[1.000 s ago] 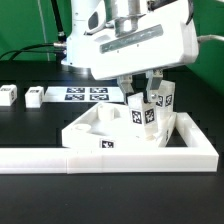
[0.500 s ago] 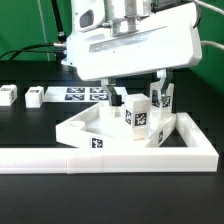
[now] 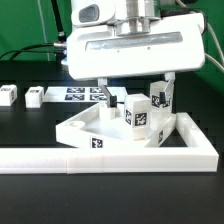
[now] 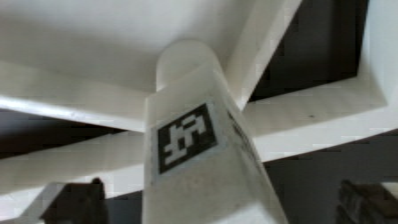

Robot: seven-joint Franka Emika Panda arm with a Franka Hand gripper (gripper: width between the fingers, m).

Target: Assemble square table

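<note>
Hovering end effector (image 3: 136,93): fingers spread wide, empty, above large square white plastic tabletop (image 3: 80,127).
Small white tagged block leg (image 3: 138,112): upright on tabletop, clear of both fingers.

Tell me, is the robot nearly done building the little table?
About halfway, it seems. Done: the front leg and the back leg stand upright on the tabletop. In hand: nothing; the gripper hangs open above the front leg. Left: one loose leg and another loose leg lie on the black table beside the marker board.
</note>
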